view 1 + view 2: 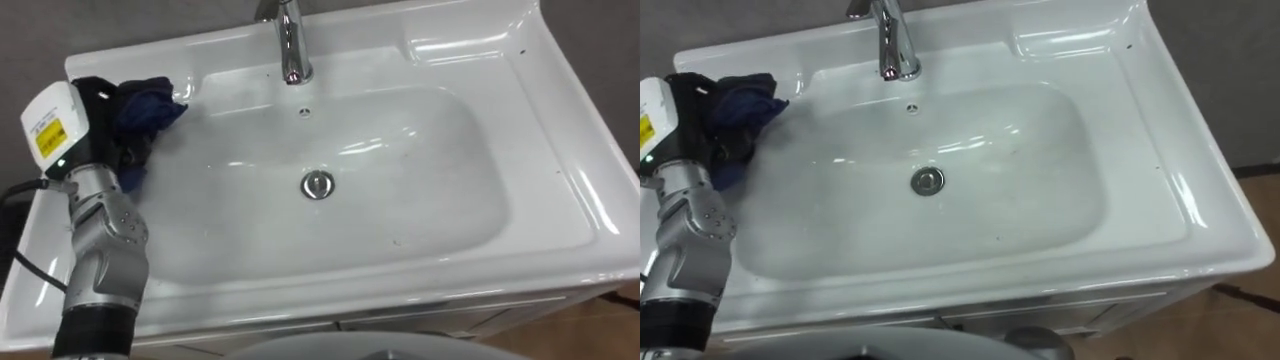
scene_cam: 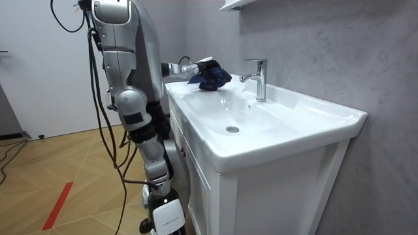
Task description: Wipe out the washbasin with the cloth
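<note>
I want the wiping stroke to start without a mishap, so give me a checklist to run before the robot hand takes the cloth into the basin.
1. Dark blue cloth at the left robot hand: ok, at the basin rim's left rear corner.
2. Hold on the cloth firm: cannot tell.
3. Inside of the basin free of objects: ok.
4. Faucet apart from the cloth: ok.
5. Drain uncovered: ok.
</note>
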### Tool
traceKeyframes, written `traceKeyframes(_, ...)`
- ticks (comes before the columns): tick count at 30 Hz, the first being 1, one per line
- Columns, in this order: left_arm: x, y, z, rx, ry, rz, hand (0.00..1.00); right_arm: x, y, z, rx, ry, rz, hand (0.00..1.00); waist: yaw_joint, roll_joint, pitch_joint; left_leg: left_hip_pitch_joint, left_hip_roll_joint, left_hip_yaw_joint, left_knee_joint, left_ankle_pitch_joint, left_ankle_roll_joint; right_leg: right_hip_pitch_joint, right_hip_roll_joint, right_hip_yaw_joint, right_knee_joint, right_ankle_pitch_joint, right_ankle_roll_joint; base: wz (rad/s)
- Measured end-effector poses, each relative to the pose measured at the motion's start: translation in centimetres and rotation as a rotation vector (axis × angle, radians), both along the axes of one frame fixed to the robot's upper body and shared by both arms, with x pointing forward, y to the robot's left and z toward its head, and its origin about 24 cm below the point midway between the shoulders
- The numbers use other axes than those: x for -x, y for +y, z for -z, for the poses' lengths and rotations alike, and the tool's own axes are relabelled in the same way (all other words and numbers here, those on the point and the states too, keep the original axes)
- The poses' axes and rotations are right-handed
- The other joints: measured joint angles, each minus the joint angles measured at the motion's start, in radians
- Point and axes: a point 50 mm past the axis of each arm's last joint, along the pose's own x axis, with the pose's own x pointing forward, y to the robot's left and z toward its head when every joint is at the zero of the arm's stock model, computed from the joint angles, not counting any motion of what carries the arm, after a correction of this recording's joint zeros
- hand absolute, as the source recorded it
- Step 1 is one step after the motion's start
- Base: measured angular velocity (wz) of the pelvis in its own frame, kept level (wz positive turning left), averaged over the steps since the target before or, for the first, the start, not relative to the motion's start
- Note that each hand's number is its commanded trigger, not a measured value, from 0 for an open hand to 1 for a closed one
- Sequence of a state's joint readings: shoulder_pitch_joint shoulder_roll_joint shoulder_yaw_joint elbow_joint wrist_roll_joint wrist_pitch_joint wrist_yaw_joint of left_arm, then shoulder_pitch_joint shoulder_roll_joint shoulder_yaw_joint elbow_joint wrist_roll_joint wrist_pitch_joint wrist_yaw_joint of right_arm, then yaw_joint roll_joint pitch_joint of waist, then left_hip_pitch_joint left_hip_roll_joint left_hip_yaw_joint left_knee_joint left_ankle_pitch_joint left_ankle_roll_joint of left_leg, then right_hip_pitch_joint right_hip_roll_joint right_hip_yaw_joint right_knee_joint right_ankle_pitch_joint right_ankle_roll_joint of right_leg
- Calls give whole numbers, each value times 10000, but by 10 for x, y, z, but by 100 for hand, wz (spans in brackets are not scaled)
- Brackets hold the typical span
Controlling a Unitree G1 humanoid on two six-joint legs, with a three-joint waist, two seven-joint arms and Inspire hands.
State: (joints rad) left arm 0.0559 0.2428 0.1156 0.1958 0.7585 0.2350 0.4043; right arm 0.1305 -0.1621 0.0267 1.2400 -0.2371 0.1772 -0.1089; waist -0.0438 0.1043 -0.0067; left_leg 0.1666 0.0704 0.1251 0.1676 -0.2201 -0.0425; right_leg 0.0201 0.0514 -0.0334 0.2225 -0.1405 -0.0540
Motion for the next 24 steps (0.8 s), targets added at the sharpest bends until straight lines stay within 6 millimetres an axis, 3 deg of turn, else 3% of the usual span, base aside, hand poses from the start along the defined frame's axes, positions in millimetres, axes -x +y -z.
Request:
traceKeyframes(7,8,6,3,-56,150,-290,100,-1,0,0,-14,-35,7,0,26,140,-49,14,-22,67,-9,2,4,4,-6,28,58,-25,14,-1)
traceKeyframes(15,9,7,4,-68,190,-324,100,-5,-1,-1,2,-239,-35,0,17,142,35,8,-25,56,-10,3,12,-11,-11,34,168,-77,27,1)
traceKeyframes(24,16,8,9,-68,458,-414,100,-5,-1,-1,20,-213,-26,0,-7,174,43,-7,-26,48,-35,-7,27,-24,-9,10,192,-87,19,0)
